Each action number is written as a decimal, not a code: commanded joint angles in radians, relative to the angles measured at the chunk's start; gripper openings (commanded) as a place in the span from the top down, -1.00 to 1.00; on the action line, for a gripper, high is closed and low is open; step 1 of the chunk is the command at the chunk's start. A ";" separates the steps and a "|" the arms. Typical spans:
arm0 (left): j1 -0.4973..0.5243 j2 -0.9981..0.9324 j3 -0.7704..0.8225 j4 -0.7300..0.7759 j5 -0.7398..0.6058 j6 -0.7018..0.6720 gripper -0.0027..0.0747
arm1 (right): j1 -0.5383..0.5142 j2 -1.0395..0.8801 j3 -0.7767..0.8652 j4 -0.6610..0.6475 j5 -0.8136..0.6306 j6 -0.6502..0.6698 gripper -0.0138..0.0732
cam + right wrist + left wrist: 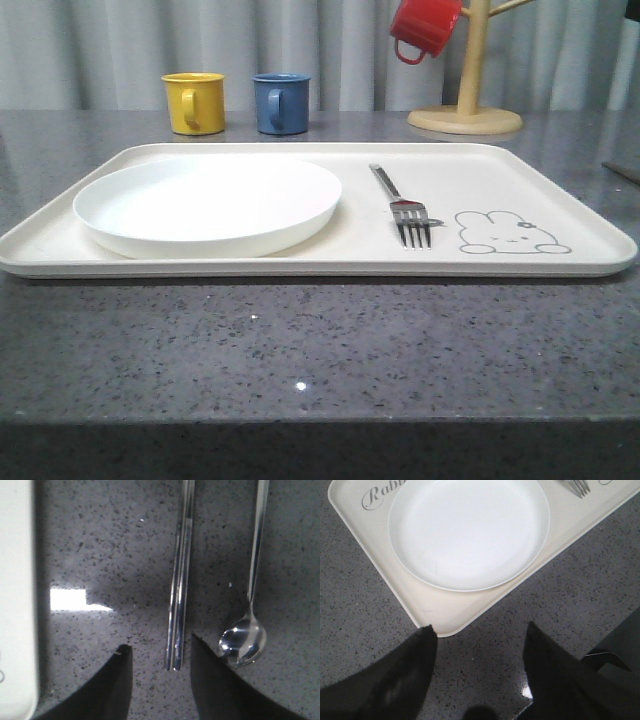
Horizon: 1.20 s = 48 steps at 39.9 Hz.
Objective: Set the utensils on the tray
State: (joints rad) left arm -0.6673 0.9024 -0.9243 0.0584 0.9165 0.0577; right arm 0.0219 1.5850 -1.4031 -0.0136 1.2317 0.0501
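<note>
Right gripper (pixel 157 667) fingers, part open and empty, straddle the chopsticks (pixel 179 580) on the counter, the spoon (pixel 245 642) just beside at 3 o'clock. Best closed squarely across both sticks (they lie touching, and would slip apart). Left gripper (pixel 477 680), open and empty, hovers off the tray (pixel 560 170) corner. Counts: one fork (pixel 405 210) on the tray, at 3 o'clock of one plate (pixel 210 205); two chopsticks; one spoon; three mugs.

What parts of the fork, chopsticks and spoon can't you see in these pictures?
- Fork, left wrist view: the picture's edge cuts off everything but the tine tips.
- Chopsticks, right wrist view: their far ends run off the edge.
- Spoon, right wrist view: its handle end is cut off too.
</note>
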 commanded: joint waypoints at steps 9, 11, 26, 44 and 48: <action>-0.008 -0.010 -0.026 0.002 -0.060 -0.010 -0.07 | -0.035 0.046 -0.019 0.001 -0.054 -0.034 -0.05; -0.008 -0.010 -0.026 0.002 -0.060 -0.010 -0.07 | -0.035 0.060 -0.019 0.000 -0.054 -0.034 -0.05; -0.008 -0.010 -0.026 0.002 -0.060 -0.010 -0.07 | -0.035 0.130 -0.019 -0.009 -0.056 -0.034 -0.05; -0.008 -0.010 -0.026 0.002 -0.060 -0.010 -0.07 | -0.035 0.140 -0.019 -0.009 -0.056 -0.034 0.55; -0.008 -0.010 -0.026 0.002 -0.060 -0.010 -0.07 | -0.035 0.134 -0.019 -0.008 -0.057 -0.034 0.58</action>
State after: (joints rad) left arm -0.6673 0.9024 -0.9243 0.0584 0.9165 0.0577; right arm -0.0093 1.7666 -1.4031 -0.0257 1.1840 0.0282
